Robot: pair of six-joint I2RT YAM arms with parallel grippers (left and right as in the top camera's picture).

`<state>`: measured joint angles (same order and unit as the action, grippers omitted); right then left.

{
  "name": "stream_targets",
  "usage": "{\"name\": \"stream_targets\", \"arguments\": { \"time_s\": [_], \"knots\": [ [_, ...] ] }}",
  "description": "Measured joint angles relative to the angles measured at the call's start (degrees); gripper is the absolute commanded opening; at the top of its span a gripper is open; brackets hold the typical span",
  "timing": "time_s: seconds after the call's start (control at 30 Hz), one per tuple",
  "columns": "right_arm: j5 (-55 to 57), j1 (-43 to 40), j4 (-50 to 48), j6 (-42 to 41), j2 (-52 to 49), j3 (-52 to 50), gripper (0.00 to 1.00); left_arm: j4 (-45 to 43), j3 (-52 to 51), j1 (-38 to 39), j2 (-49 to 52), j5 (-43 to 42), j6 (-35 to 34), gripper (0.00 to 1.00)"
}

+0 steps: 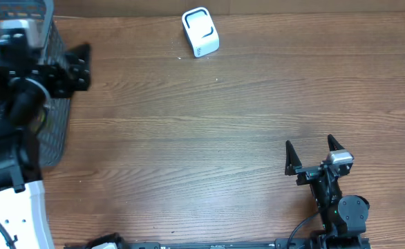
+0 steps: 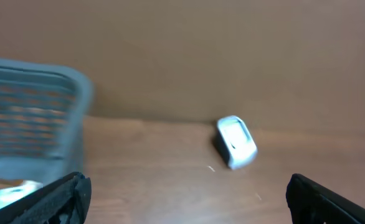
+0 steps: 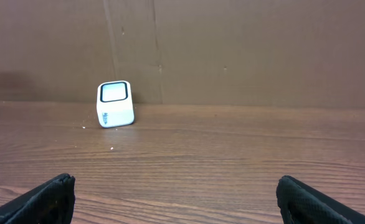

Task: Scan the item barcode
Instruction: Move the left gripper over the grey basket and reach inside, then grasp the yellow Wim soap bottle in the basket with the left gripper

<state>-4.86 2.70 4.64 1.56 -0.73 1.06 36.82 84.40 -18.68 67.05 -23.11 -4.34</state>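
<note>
The white barcode scanner [image 1: 200, 32] stands at the far middle of the wooden table, also seen in the left wrist view [image 2: 237, 142] and the right wrist view [image 3: 115, 104]. My left gripper [image 1: 83, 67] hovers open at the grey mesh basket's [image 1: 54, 131] right rim, with nothing between its fingers [image 2: 185, 186]. My right gripper [image 1: 309, 143] rests open and empty near the front right [image 3: 175, 183]. The item is hidden; only a blurred pale shape [image 2: 8, 186] shows inside the basket [image 2: 33, 112], and I cannot tell what it is.
A brown cardboard wall [image 3: 232, 50] closes off the table's far side behind the scanner. The left arm's body [image 1: 9, 104] covers much of the basket. Bare wood [image 1: 209, 138] stretches between the two grippers.
</note>
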Motion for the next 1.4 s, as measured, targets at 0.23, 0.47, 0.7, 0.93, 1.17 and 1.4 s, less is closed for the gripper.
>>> {"name": "stream_targets", "arguments": {
  "time_s": [0.23, 0.47, 0.7, 0.93, 1.17, 1.4],
  "knots": [
    [0.0, 0.0, 0.0, 0.0, 0.0, 0.0, 1.00, -2.2, 0.0, -12.5, 0.2, 2.8, -0.1, 1.00],
    [0.0, 0.0, -0.1, 0.0, 0.0, 0.0, 1.00, -2.1, 0.1, -22.4, 4.0, 5.6, -0.2, 1.00],
    [0.0, 0.0, -0.1, 0.0, 0.0, 0.0, 1.00, 1.8, 0.2, -23.8, 13.7, 6.4, 6.0, 1.00],
    [0.0, 0.0, 0.0, 0.0, 0.0, 0.0, 1.00, 2.4, 0.2, -23.8, 21.8, 7.2, 13.4, 1.00],
    [0.0, 0.0, 0.0, 0.0, 0.0, 0.0, 1.00, 3.8, 0.2, -23.8, 26.6, 7.3, 16.2, 0.95],
    [0.0, 0.0, -0.1, 0.0, 0.0, 0.0, 1.00, 5.2, 0.2, -23.8, 32.0, 7.1, 17.0, 0.98]
  ]
}}
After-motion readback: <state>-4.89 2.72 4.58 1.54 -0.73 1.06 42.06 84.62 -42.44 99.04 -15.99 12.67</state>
